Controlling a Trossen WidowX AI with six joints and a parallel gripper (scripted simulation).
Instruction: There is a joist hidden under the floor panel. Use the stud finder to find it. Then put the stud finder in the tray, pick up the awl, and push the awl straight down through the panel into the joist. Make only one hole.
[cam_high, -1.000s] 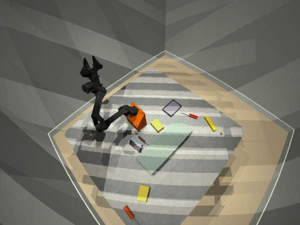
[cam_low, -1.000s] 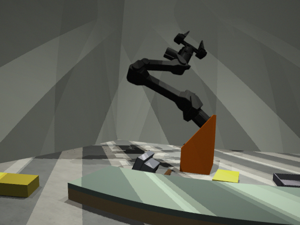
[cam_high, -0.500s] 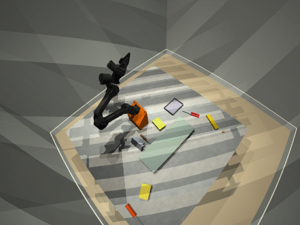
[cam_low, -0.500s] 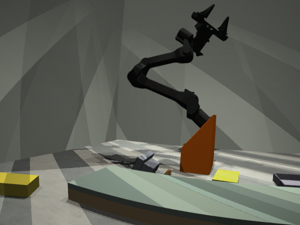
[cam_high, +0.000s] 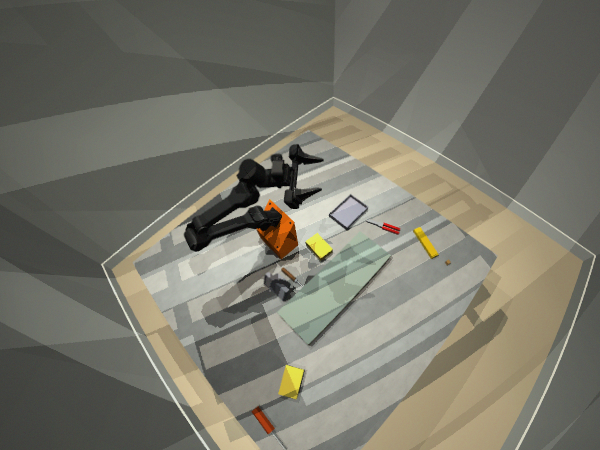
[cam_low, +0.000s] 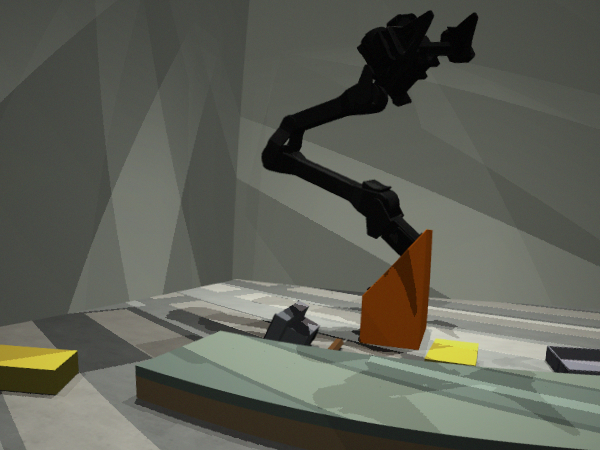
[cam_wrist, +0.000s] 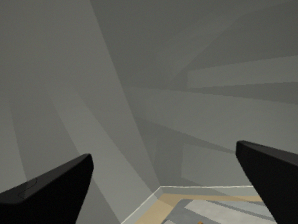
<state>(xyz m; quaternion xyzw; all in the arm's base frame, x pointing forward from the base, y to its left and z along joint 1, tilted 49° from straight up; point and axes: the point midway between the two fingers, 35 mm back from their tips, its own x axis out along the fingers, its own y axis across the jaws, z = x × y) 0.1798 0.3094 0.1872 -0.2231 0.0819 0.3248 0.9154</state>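
Gripper (cam_high: 321, 175) (cam_low: 454, 13) (cam_wrist: 164, 155), raised high above the work surface: fingers spread almost to their full width, nothing between them. The wrist view, looking between the fingertips, is mostly bare wall, so it gives no guidance towards a grasp. Dark grey block (cam_high: 280, 287) (cam_low: 292, 327), probably the stud finder: beside the near-left end of the pale green panel (cam_high: 340, 290) (cam_low: 300, 380) in the top view, well apart from the fingers. Awl (cam_high: 288, 274) (cam_low: 336, 344), brown-handled: close beside that block, its thin shaft pointing towards the panel. Tray (cam_high: 348, 212) (cam_low: 554, 362): beyond the panel's other end.

Step in hand, as judged: approach to the stud finder, at an early stage of the task. Sound technique calls for swinging round above the orange mount (cam_high: 285, 240) (cam_low: 395, 310), turning the fingers downward, and descending only once they straddle the body squarely. Principal hazard: a finger catching the awl's handle and rolling it aside. The tool's angular body may twist if pinched off centre; a low, even grip should steady it for a flat, slow sweep across the panel without scuffing or premature marking.
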